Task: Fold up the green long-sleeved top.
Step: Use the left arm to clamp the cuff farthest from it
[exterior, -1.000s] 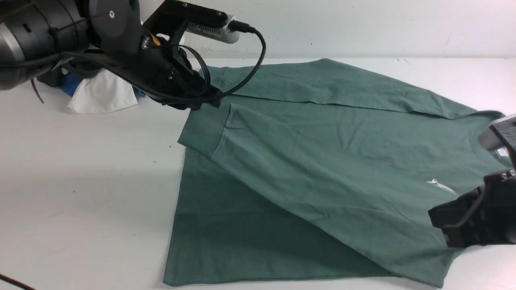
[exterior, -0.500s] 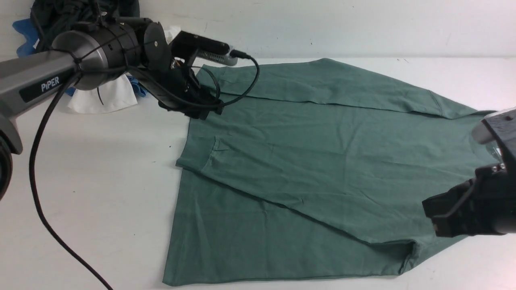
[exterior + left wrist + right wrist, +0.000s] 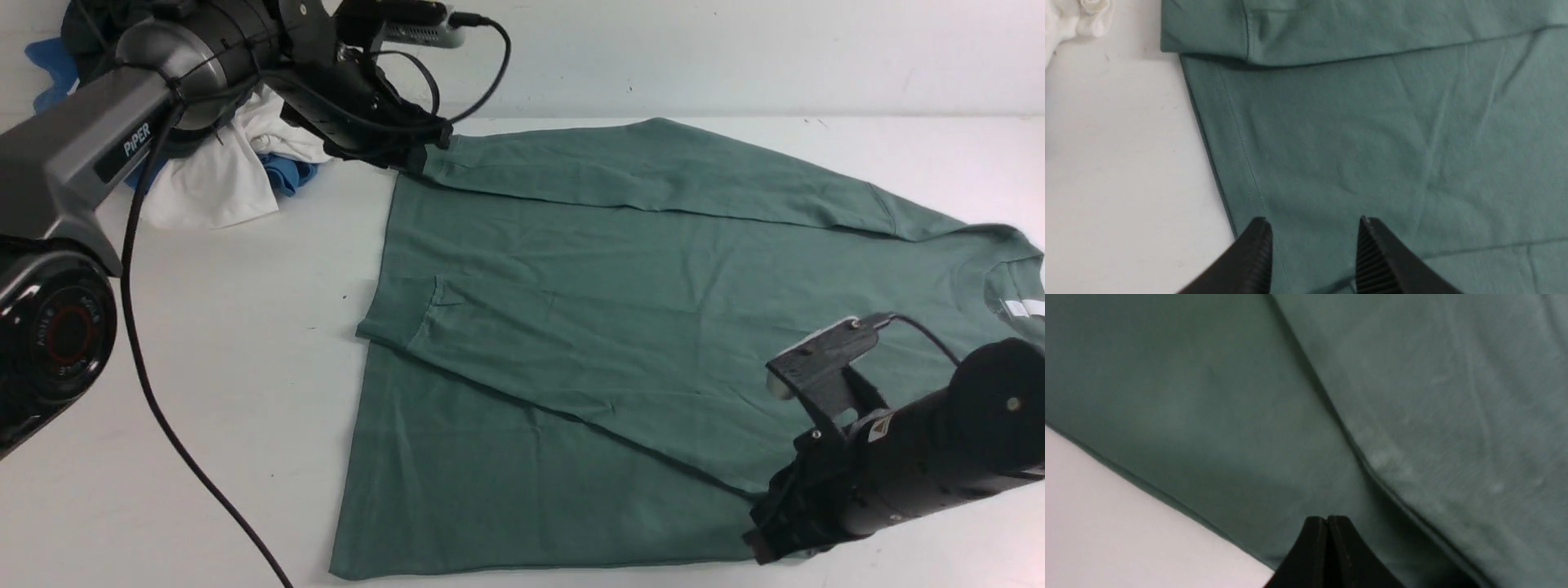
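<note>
Sleeve-folding looks done: the green top (image 3: 653, 327) lies flat beneath the spread left claw (image 3: 1312, 228) and the pressed-together right claw (image 3: 1327, 522), so next, I'd guess, its hem (image 3: 1241, 134) needs pinching for a body fold.

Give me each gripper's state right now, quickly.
Left gripper: open, empty, over the green long-sleeved top.
Right gripper: shut, no fabric seen between its jaws.

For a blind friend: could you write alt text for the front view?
A green long-sleeved top lies flat on a white table, sleeves folded across its body. The left arm is at its far left corner, the right arm low at its near right edge; other clothes lie far left.
</note>
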Available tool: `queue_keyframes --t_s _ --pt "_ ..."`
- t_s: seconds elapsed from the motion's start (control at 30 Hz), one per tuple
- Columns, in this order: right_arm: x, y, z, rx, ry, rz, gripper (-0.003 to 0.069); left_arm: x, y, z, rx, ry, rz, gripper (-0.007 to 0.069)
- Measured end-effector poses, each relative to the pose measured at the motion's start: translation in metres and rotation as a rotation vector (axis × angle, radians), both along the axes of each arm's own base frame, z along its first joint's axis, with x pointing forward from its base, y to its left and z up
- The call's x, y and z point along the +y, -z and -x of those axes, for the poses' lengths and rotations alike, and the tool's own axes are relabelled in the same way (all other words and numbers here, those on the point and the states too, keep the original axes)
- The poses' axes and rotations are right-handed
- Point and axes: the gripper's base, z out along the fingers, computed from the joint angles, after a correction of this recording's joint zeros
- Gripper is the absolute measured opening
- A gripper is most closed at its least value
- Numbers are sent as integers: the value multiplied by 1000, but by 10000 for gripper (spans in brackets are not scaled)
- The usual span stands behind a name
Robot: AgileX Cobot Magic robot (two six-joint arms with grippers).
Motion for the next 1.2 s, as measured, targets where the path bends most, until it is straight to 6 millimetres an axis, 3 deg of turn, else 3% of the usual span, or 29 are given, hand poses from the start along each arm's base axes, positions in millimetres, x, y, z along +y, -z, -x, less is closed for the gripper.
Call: queue_keyframes --t_s 0.13,0.33,0.5,0.53,0.6,0.83,0.93,1.07,1.2 --pt "-1 9 3 60 -54 47 -11 15 4 -23 -24 -28 57 342" --pt "-11 4 20 157 -132 154 -11 18 44 -44 10 -28 63 386" --pt "-19 -17 30 133 -122 176 -11 18 82 -55 23 -42 61 396" --pt "-19 -19 31 124 -120 172 -11 18 82 -55 23 -42 61 396" --pt "-20 -35 34 54 -112 145 -11 24 99 -62 3 -71 67 405" --pt "-23 -66 45 -66 -92 83 -11 43 104 -74 -90 -150 159 406" --pt "-22 -70 47 -74 -78 54 -11 42 106 -77 -122 -145 178 405" --pt "-20 -70 48 -63 -61 24 -11 34 120 -79 -140 -112 188 360" --pt "-19 -70 49 -57 -54 12 -11 24 123 -79 -171 -54 163 121"
